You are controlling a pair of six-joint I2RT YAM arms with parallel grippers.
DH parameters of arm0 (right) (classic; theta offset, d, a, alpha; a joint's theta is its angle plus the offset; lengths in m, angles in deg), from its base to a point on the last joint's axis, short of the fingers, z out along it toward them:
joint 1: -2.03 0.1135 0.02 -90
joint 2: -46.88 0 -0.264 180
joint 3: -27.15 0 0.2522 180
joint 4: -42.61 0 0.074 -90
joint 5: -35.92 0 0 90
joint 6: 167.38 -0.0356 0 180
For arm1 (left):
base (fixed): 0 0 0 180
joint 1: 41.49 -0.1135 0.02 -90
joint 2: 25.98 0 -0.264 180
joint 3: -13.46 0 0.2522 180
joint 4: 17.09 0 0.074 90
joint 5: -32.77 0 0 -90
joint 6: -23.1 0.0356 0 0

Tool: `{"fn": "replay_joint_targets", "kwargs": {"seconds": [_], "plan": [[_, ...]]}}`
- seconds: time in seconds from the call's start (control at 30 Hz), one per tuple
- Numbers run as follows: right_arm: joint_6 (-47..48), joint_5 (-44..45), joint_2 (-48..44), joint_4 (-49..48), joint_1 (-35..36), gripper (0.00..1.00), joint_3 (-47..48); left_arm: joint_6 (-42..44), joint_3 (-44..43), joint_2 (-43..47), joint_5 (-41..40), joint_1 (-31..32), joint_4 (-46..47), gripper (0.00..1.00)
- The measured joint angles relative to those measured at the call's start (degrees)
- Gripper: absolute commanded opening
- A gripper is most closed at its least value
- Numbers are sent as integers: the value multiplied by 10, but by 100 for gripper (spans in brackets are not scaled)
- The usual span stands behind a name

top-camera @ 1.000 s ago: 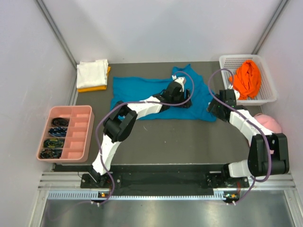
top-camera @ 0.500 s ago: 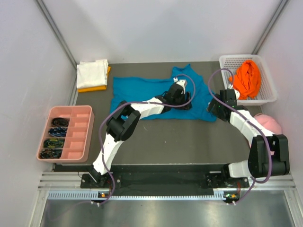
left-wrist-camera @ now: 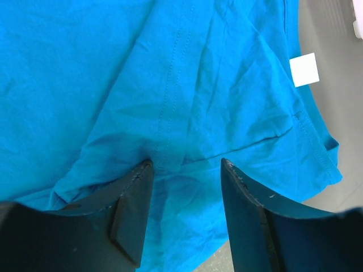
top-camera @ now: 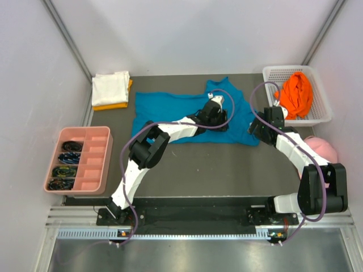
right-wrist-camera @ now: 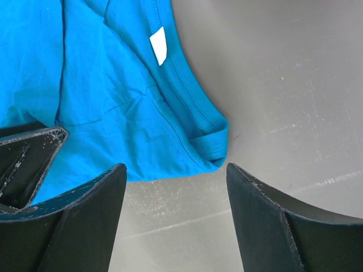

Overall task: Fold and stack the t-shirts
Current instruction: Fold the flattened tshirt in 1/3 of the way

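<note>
On the dark table (top-camera: 227, 164), your left claw (left-wrist-camera: 187, 164) has narrowed over a ridge of the teal shirt (left-wrist-camera: 170, 68), not yet pinching for the fold; your right claw (right-wrist-camera: 176, 170) is spread.

White arms (top-camera: 177, 128), black joints (top-camera: 146, 148), looping purple cables (top-camera: 120, 161), black fingers (left-wrist-camera: 131, 207) (edges scuffed)

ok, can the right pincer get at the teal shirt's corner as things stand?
Probably yes: the right pincer is open right over the hemmed corner of the teal t-shirt, which lies flat on the grey table with nothing covering it.
</note>
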Motion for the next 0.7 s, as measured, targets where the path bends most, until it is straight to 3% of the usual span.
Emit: {"fn": "replay_joint_targets", "kwargs": {"seconds": [0.33,0.37,0.7], "plan": [[5,-2,0,1,0,71,0,-1,-2,-3,-17,0,0,12],[5,-3,0,1,0,71,0,-1,-2,-5,-20,0,0,2],[7,-7,0,1,0,72,0,-1,-5,-10,-40,0,0,0]]}}
